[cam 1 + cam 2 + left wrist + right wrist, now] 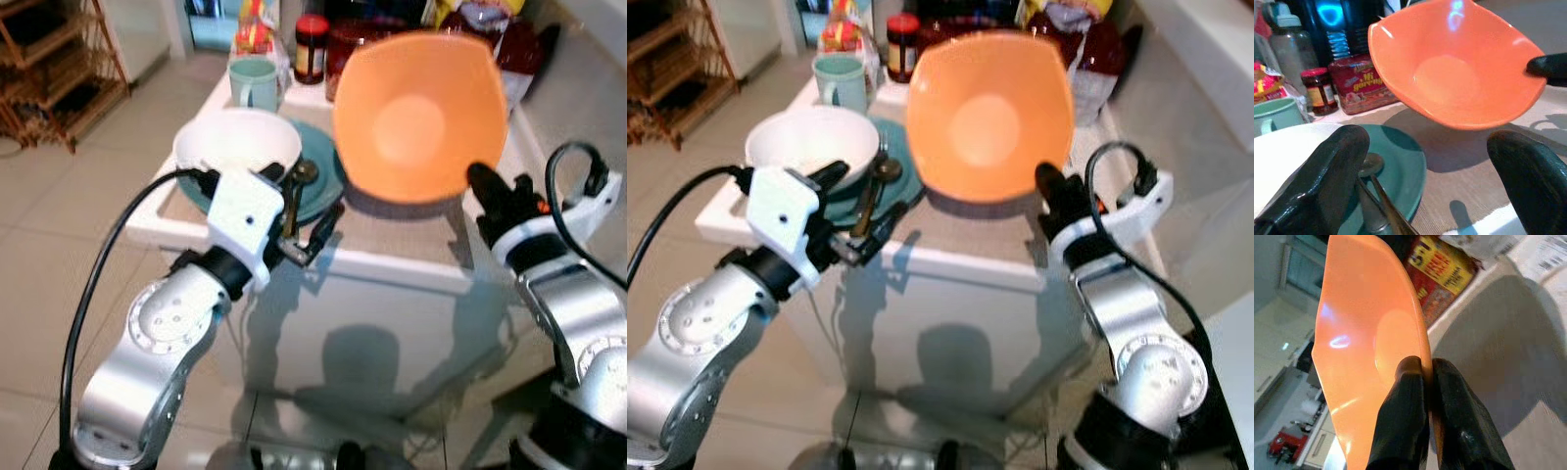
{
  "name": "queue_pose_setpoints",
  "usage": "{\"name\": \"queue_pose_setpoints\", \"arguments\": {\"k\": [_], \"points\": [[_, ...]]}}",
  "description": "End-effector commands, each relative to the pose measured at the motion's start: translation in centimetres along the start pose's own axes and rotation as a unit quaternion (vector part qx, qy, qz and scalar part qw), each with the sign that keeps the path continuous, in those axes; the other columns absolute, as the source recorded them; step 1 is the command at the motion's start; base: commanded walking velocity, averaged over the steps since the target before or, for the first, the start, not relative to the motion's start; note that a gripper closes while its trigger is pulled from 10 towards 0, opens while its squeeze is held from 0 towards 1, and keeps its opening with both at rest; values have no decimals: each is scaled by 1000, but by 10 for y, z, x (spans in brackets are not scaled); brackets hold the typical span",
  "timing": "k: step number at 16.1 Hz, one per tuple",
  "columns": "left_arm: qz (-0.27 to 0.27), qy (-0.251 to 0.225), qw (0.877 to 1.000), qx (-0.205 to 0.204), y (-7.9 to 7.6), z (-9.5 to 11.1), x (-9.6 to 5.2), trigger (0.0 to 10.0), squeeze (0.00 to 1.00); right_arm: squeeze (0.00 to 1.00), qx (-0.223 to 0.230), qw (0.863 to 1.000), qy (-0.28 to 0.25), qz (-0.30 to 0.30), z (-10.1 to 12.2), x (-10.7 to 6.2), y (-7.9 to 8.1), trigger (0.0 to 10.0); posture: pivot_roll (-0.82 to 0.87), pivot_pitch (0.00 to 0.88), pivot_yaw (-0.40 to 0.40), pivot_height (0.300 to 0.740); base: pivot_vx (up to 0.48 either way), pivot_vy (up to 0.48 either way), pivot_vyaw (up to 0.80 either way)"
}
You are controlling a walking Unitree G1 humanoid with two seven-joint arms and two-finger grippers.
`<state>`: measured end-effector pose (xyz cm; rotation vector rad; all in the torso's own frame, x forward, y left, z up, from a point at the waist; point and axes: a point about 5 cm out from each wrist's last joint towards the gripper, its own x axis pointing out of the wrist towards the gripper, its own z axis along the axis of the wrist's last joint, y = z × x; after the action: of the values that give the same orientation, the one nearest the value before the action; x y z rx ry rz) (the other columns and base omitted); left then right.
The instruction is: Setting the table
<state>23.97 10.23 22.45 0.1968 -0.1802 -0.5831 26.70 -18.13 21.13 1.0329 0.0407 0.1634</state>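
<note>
So the right hand point(1422, 377) has the orange bowl point(421, 116) pinched by its rim, both fingers squeezed together with the rim sandwiched between them. The bowl sticks up and away from that hand, tipped nearly on edge with its hollow facing back toward the robot's head, hanging in the air above the bench point(411, 245) rather than sitting on it.

What the next move turns on, I'd say: the bare patch of bench lies straight below the bowl and just ahead of the right hand, but the bowl is already up in the air, so it looks like a matter of carrying it away from the bench, still held up. The right hand is obviously the nearer one since it's already carrying the thing.

The left hand point(312, 211) sits off to the bowl's left and lower, fingers spread apart with nothing gripped, right at the near edge of the teal plate point(318, 181). Between its fingers lies a spoon point(1371, 169) on that plate, handle running back toward the hand, and a white bowl point(238, 142) is stacked on the far-left side of the plate.

View differences: the right wrist view is the one that really shows the pinch on the rim, edge-on. The left wrist view shows the gap under the orange bowl, with its shadow on the bench mat well below it, plus the red packet point(1359, 83) and jar point(1317, 90) beyond. The head views give the layout, including the mug point(253, 83) behind the white bowl.
</note>
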Motion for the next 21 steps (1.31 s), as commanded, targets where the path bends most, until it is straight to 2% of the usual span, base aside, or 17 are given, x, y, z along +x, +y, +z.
{"name": "queue_pose_setpoints", "arguments": {"k": [1,4,7,8,9,11,13,14,15,16,17,19,21], "points": [[-4,-2,1000,2,-2,1,-2,10000,0,0,-3,1000,-8,9,1,-5,7,10000,73,84,-50,740,-300,0,0],[-9,-4,1000,1,-4,1,0,10000,0,0,1,1000,-4,17,1,-8,13,10000,73,88,-47,740,-322,0,0],[-4,-3,1000,7,-2,1,0,10000,0,0,2,1000,-24,10,5,-8,14,10000,72,85,-49,740,-217,0,0],[9,4,1000,11,2,-3,0,10000,0,0,-35,997,-68,-14,15,-9,12,10000,70,85,-48,740,0,0,0],[27,6,1000,11,7,-5,0,10000,0,0,-54,992,-110,-25,27,-11,12,10000,66,88,-52,740,0,0,0],[37,9,999,1,8,-9,0,10000,0,0,-67,987,-147,-20,42,-17,12,10000,64,86,-50,740,0,0,0],[31,11,999,0,4,-11,0,10000,0,0,-73,987,-142,-16,41,-21,9,10000,66,86,-51,740,0,0,0],[34,18,999,-1,5,-15,0,10000,0,0,-95,987,-128,-30,35,-23,4,10000,61,82,-49,740,0,-375,0],[33,35,999,2,6,-23,-1,10000,0,0,-159,979,-118,-46,27,-25,1,10000,54,77,-43,740,0,-428,0],[32,41,999,4,6,-26,-1,10000,0,0,-193,975,-103,-42,21,-24,2,10000,50,78,-40,740,0,-428,0],[35,50,998,-11,5,-35,-2,10000,0,0,-237,970,-40,-18,0,-27,2,10000,46,78,-38,740,0,-428,0],[29,58,998,-3,3,-40,-4,10000,0,0,-217,976,3,6,-12,-33,-4,10000,57,75,-44,740,0,-428,0],[34,73,997,-4,4,-49,-10,10000,0,0,-172,985,11,5,-16,-39,-22,10000,49,72,-47,740,0,-422,0]]}}
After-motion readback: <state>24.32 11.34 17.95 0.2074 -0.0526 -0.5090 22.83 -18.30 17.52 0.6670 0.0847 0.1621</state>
